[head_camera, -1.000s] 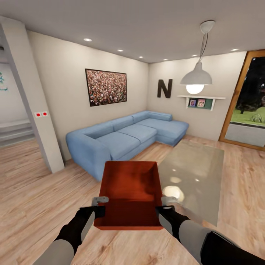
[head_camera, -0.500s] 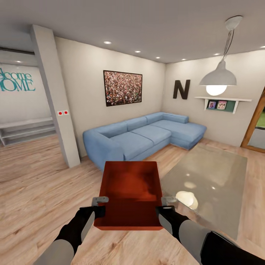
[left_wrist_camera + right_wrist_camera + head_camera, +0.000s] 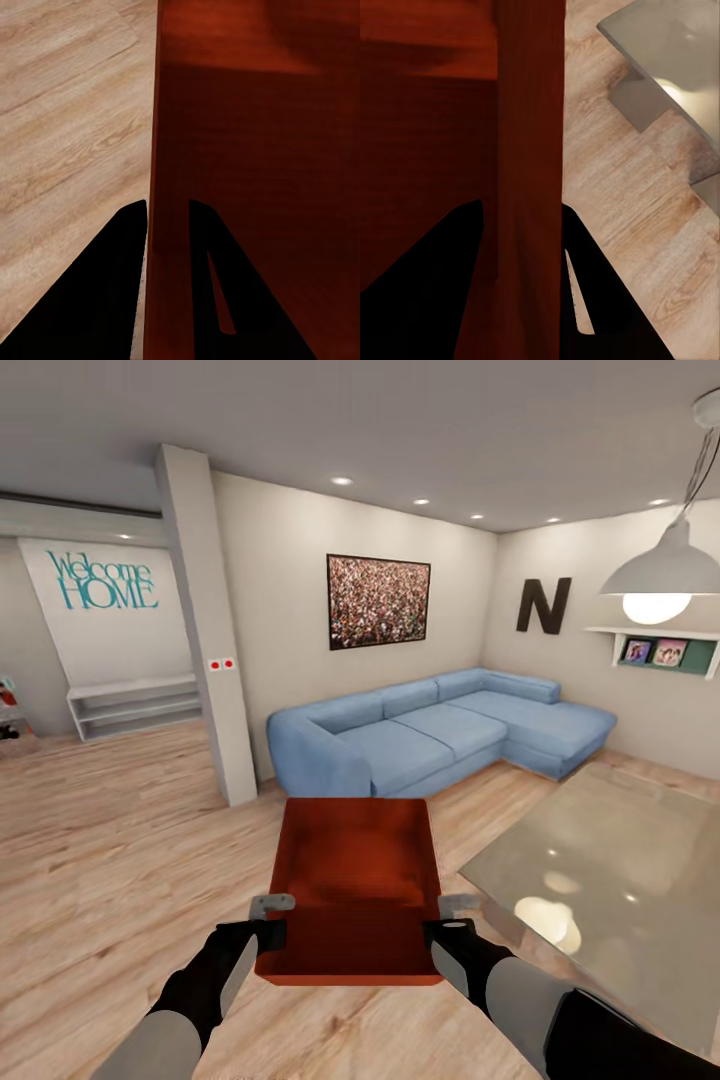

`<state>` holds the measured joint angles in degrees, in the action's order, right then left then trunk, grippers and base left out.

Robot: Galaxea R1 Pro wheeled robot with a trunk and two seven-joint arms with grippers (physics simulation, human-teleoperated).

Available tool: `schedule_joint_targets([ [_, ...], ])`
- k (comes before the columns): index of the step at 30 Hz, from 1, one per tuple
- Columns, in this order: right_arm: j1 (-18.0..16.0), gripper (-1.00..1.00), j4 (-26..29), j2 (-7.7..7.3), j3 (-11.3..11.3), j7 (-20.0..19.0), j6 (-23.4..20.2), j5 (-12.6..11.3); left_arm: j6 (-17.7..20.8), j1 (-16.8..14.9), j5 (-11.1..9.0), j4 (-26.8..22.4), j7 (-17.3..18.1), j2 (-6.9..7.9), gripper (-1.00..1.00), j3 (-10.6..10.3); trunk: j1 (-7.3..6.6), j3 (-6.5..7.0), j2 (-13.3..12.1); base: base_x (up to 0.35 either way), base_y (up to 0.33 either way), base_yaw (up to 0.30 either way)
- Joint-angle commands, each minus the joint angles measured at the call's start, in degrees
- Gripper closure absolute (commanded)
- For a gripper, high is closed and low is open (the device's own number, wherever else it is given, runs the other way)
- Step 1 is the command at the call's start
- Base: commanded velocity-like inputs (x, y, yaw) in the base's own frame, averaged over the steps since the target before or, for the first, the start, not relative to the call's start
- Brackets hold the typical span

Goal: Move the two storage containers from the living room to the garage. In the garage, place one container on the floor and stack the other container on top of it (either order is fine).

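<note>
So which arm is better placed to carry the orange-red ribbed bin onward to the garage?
Neither alone. The left end effector clamps one side wall of the orange-red ribbed open-topped bin, the right end effector the opposite wall. Both should probably carry it together.

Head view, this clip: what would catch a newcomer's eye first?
The orange-red storage container, carried low in the middle of the view above the wood plank floor, with the left hand and the right hand each clamped over a side wall. Behind it, the long blue sofa runs along the far walls. At the right, a glass-topped table sits under a glowing pendant lamp.
</note>
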<state>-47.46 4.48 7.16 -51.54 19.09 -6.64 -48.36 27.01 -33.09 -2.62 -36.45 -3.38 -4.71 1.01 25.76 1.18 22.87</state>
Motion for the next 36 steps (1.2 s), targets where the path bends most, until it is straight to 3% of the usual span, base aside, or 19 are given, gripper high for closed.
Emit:
schedule_joint_targets([
  [1, 0.0, 1.0, -0.88, -0.04, -1.02, 0.86, -0.4, -0.69, 0.33, -0.04, 0.69, -0.2, -0.5, -0.04, 1.0, 0.18, 0.02, 0.0, 0.05, 0.0, 0.0, 0.269],
  [36, 0.0, 1.0, -0.88, -0.13, -1.02, 0.86, -0.4, -0.69, 0.33, -0.04, 0.69, -0.2, -0.49, -0.06, 1.0, 0.22, 0.02, 0.84, 0.05, 0.0, 0.0, 0.269],
])
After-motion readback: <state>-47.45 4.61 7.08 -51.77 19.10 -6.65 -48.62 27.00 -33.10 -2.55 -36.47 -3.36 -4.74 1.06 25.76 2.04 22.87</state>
